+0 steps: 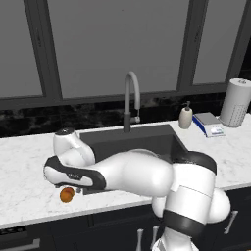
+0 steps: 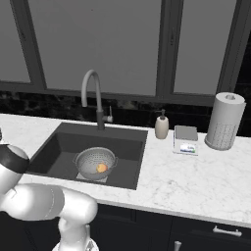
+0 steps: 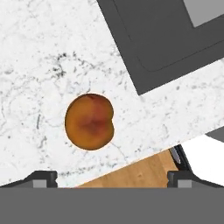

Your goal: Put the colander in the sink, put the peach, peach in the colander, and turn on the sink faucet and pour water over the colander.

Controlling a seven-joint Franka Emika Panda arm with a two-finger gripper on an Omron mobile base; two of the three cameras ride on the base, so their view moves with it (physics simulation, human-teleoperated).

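Deep orange round peach with darker patch (image 3: 89,121): lying on the white marble tabletop (image 3: 39,52) near its front edge, left of the dark grey rectangular sink (image 2: 63,147). Gripper (image 3: 111,177): hovering above it, fingers spread, empty. Handling: probably light, soft-skinned, apt to roll; taking it across its widest middle is advisable. Paler peach (image 2: 101,167) is sitting in the grey perforated metal colander (image 2: 88,159).

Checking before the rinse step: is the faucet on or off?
Off. The sink faucet has no stream falling from its spout toward the colander in the sink.

Kitchen: marble counter (image 2: 186,179), sink (image 2: 132,147), faucet (image 2: 93,98)
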